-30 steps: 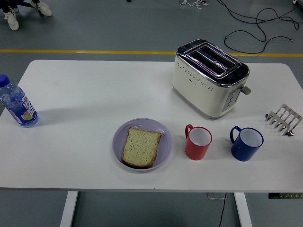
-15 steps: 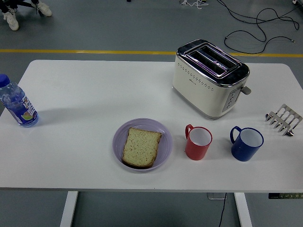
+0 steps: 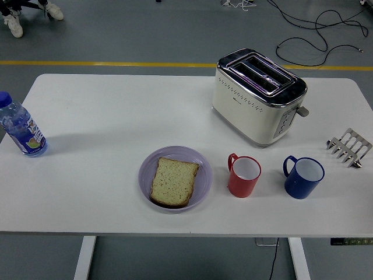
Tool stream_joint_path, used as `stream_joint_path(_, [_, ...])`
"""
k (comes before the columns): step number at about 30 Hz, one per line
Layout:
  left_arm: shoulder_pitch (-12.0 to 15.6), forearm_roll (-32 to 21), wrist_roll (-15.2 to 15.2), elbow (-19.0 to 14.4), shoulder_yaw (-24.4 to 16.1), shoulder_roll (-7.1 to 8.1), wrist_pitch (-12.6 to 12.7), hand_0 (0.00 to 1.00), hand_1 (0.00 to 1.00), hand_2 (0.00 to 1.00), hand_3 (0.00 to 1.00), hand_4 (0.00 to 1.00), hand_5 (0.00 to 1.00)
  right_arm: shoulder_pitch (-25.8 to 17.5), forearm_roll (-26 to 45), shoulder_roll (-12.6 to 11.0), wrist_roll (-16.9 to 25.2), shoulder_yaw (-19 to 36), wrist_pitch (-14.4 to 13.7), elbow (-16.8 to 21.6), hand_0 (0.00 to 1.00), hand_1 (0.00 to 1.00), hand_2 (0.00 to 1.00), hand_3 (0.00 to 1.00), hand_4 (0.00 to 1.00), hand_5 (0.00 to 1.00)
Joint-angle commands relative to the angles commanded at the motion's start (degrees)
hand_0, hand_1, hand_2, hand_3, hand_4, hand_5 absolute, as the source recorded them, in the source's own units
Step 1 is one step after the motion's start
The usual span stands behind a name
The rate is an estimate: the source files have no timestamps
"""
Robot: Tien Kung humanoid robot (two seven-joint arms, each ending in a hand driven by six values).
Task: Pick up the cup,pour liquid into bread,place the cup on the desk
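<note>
At the far left edge of the white table [image 3: 105,111] stands a blue-capped plastic bottle [image 3: 20,126], upright, with a blue label. It is well apart from everything else. Toward the middle, near the front edge, sits a pale purple plate [image 3: 145,169] with one slice of bread [image 3: 173,181] lying flat in it, its crust darker along the lower side. Just right of the plate stands a red cup [image 3: 243,176], upright, white inside, its handle turned to the left toward the plate; cup and plate are close but do not touch. Behind the red cup, farther back on the table, is a cream and chrome toaster [image 3: 258,97] with two empty slots, set at an angle. Right of the red cup stands a blue cup [image 3: 303,177], also upright, its handle to the left. At the right edge lies a small metal toast rack [image 3: 349,147]. Neither hand of the robot shows in the view, so their state cannot be told.
</note>
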Motion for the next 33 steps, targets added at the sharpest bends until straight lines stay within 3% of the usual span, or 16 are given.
stream_joint_path(33, [-0.1,0.2,0.0,0.0,0.1,-0.20,0.1,0.657,0.702,0.723,0.618,0.365,0.920,-0.3,-0.3,-0.2,-0.9,0.5,-0.3,-0.1,0.621,0.555,0.617,0.594,0.476,0.056])
